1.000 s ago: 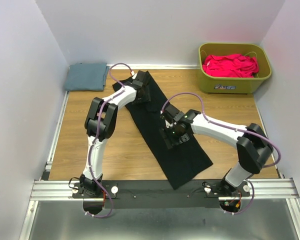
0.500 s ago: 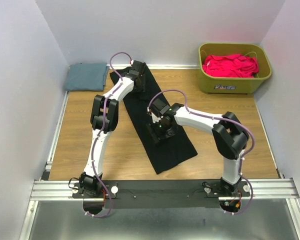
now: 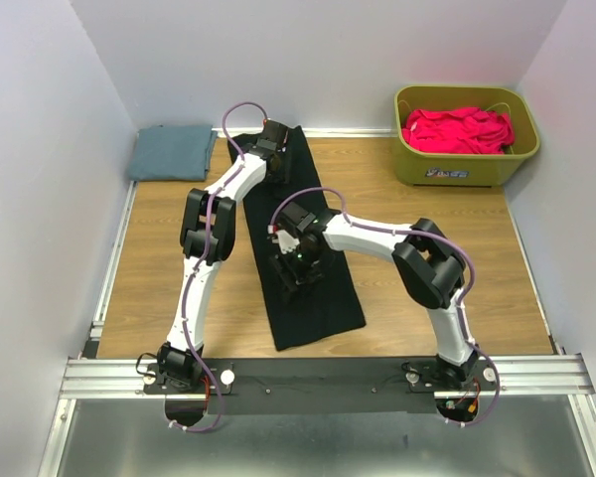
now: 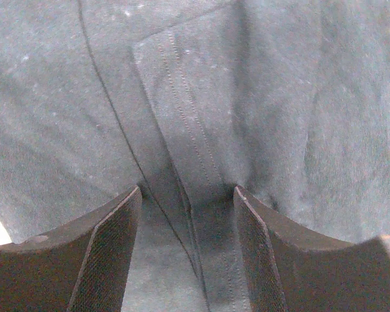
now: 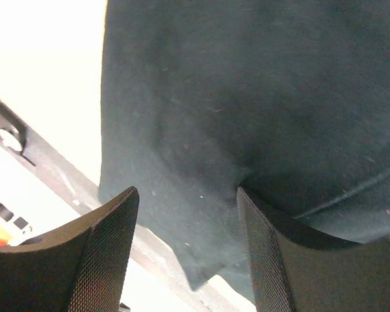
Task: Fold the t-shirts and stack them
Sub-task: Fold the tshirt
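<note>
Black cotton, folded into one long strip, is the black t-shirt [image 3: 323, 308], and it lies on the wooden tabletop [image 3: 149, 278] running from the back wall toward the arms' mounting rail [image 3: 536, 376]. At the strip's far end the left fingers [image 4: 110, 247] sit well apart with a raised ridge of stitched cloth running loosely between them; they rest open over that fold. About halfway down the strip the right fingers [image 5: 97, 253] stand the same way, with dark cloth lying between them, open over the shirt. Past them, the right wrist view shows the strip's near corner ending just short of the rail. Left of the strip's far end, near but apart from it, rests a folded blue-grey shirt [image 3: 171, 151]. Well off to the right of that same end stands an olive-green bin [image 3: 467, 171] heaped with pink shirts [image 3: 457, 129].
</note>
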### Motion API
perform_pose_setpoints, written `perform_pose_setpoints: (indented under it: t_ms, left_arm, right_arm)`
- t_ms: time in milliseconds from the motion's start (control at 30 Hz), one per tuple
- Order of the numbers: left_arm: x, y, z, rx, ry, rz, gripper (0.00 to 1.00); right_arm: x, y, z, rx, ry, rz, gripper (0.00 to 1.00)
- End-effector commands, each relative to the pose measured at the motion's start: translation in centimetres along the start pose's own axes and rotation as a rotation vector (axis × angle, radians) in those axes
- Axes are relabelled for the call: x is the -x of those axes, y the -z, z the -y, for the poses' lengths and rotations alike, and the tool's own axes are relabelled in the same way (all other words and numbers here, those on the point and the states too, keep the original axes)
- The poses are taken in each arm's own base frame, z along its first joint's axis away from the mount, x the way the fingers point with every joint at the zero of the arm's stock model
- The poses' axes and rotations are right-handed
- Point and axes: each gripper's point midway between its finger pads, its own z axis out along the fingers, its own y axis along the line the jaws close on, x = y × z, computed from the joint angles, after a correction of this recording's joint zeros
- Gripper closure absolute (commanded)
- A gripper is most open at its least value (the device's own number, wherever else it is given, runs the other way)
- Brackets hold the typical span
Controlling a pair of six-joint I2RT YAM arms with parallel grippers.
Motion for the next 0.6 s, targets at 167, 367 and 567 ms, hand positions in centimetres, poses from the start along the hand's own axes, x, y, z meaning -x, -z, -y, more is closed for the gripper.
perform_pose_setpoints:
  t_ms: [167, 367, 567]
  left_arm:
    - [3.6, 1.2, 0.6, -0.059, -0.01, 0.104, 0.14]
    - [10.6, 9.4, 0.8, -0.097, 0.069, 0.293, 0.11]
    - [12.7, 18.8, -1.2, -0.05, 0.225, 0.412, 0.11]
  right_arm:
    - [1.9, 1.3, -1.7, -0.089, 0.056, 0.103, 0.3]
    - [2.5, 6.6, -1.7, -0.185, 0.039, 0.263, 0.25]
    - [-2.0, 8.8, 1.5, -0.302, -0.084, 0.297, 0.25]
